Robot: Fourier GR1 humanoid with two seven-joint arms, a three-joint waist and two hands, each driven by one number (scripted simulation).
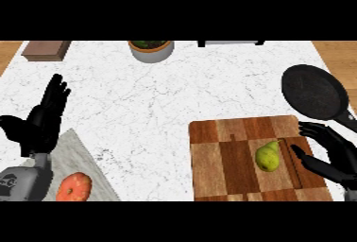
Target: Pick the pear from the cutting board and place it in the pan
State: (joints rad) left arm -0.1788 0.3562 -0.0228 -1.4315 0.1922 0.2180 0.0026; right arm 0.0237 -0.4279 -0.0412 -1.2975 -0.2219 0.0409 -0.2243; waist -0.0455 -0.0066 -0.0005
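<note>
The pear [268, 156] lies on the cutting board [216, 165], just at nine o'clock of the wide-open right robot hand [335, 153]; closing off-centre could roll it away; the pan [315, 92] waits at twelve o'clock.

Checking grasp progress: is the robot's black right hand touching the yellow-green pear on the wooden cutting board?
Apart. The head view shows a strip of board between the open right hand and the pear.
</note>
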